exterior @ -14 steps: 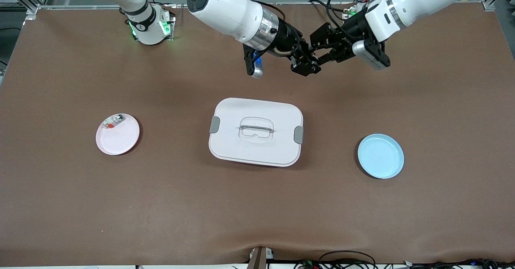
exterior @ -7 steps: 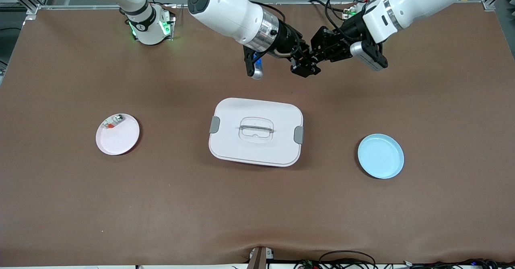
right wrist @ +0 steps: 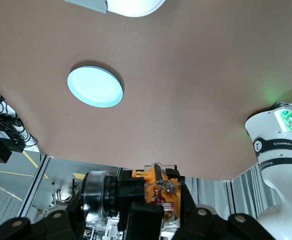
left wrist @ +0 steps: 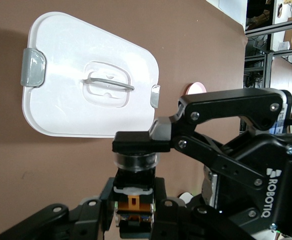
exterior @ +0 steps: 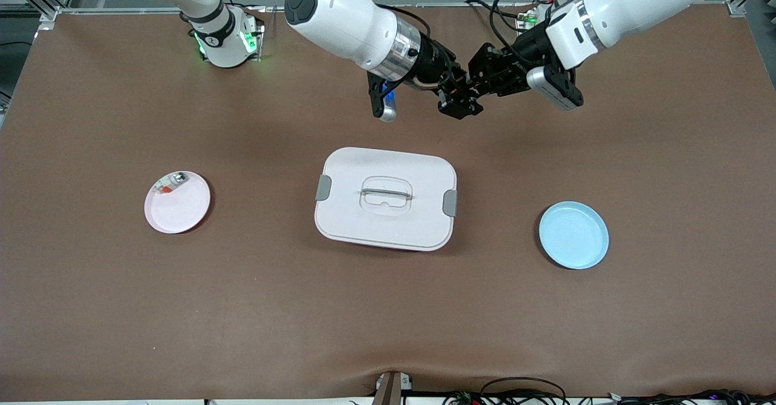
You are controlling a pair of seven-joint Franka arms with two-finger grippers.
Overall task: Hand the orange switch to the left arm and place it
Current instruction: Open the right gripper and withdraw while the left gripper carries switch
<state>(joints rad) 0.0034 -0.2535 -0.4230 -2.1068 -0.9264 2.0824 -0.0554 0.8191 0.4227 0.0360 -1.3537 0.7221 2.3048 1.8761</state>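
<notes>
The orange switch hangs in the air between both grippers, over bare table between the arms' bases and the white box. My right gripper is shut on it; the right wrist view shows its black barrel, silver ring and orange body in my right gripper. My left gripper meets it from the left arm's end. In the left wrist view my left gripper has its fingers against the switch's orange end, and a right finger presses on the cap end.
The box lies mid-table, lid on, grey latches at both ends. A pink plate with a small silvery-clear part sits toward the right arm's end. An empty blue plate sits toward the left arm's end and also shows in the right wrist view.
My left gripper's spread fingers have closed round the switch. The right gripper has hardly moved.
</notes>
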